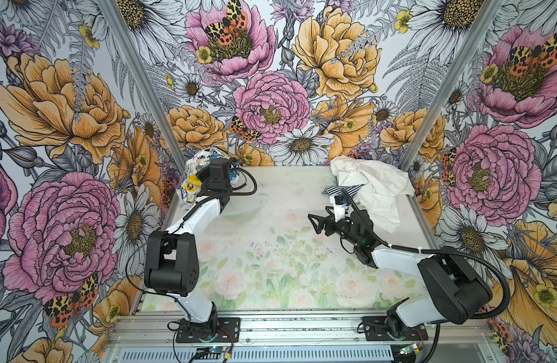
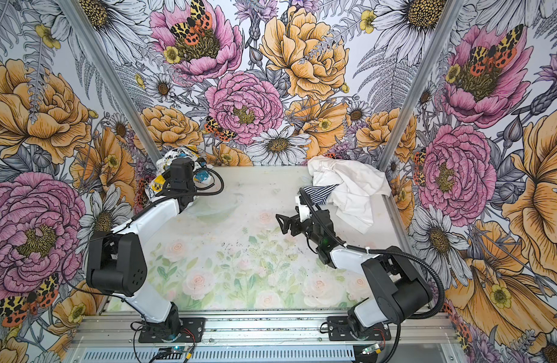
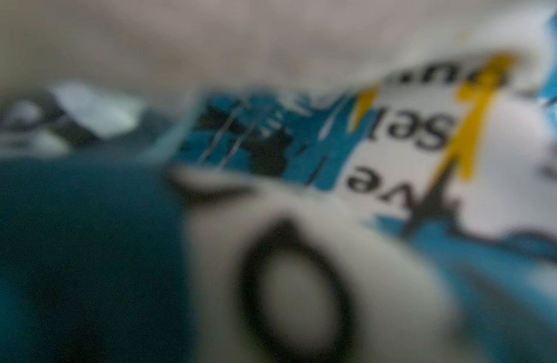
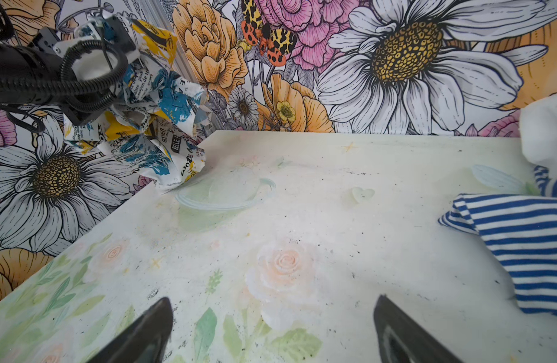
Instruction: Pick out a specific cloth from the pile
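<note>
As the left tool (image 1: 203, 176) grips it, the cloth (image 4: 164, 103) hangs in a crumpled bunch.

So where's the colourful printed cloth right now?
In both top views the printed cloth hangs bunched at the table's far left corner, around the left arm's tip, well apart from the pile at far right.

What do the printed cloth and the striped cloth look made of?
The printed cloth looks like thin woven fabric, matte: it holds sharp, papery creases. The striped cloth is probably soft knit jersey: it drapes in rounded folds.
</note>
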You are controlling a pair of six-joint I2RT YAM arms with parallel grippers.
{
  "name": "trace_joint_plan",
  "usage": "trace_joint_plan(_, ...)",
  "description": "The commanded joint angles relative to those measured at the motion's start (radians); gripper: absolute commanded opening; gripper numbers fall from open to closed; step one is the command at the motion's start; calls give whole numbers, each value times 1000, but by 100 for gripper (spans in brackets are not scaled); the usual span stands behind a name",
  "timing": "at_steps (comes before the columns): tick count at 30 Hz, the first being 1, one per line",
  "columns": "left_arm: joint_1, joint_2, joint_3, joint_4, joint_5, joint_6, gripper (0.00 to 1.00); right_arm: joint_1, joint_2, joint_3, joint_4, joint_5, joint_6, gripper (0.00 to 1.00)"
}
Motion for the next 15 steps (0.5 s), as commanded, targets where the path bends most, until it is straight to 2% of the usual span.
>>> trace_joint_plan(1, -16, 66, -35, 217, -119, 299, 0, -4, -25, 13, 14, 7, 3, 99)
trace_joint_plan(5, -50, 206, -46, 386, -145, 415, 0, -5, -33, 12, 9, 10, 2, 100)
trace_joint_plan(8, -84, 288, -12, 392, -145, 347, 0, -6, -42, 11, 5, 12, 1, 100)
trace_joint_plan(10, -108, 300, 7, 247, -95, 211, 0, -7, -43, 12, 4, 11, 1, 99)
trace_joint_plan(11, -113, 299, 26, 159, -60, 113, 0, -7, -42, 12, 4, 11, 1, 99)
trace_joint_plan(12, -116, 290, 59, 33, 1, -42, 0, -6, -42, 12, 5, 12, -1, 100)
trace_joint_plan(13, -111, 271, 88, -97, 113, -193, 0, -8, -40, 12, 5, 12, 0, 100)
trace_joint_plan(15, -93, 228, 101, -190, 327, -390, 0, -9, -35, 13, 5, 12, 0, 100)
